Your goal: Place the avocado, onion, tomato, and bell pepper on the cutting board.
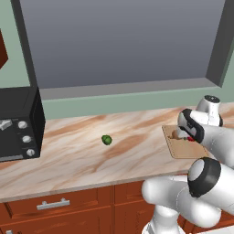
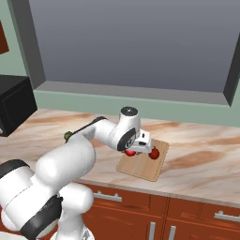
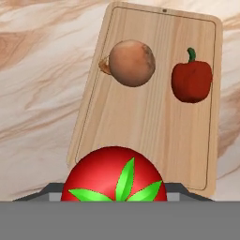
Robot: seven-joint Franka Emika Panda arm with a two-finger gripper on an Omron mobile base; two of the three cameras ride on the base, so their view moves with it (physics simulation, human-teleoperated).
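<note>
Tomato (image 3: 114, 177) sits clamped in my gripper (image 2: 132, 151), jaws closed snug on its sides, above the near end of the cutting board (image 3: 140, 126). Feels round, slick, prob soft, so grip stays at the widest part w/ light squeeze. Onion (image 3: 131, 63) & bell pepper (image 3: 191, 80) already rest on the board's far half. Avocado (image 1: 106, 140) lies mid-counter, well apart. Arm reaches fwd, wrist pointing down.
</note>
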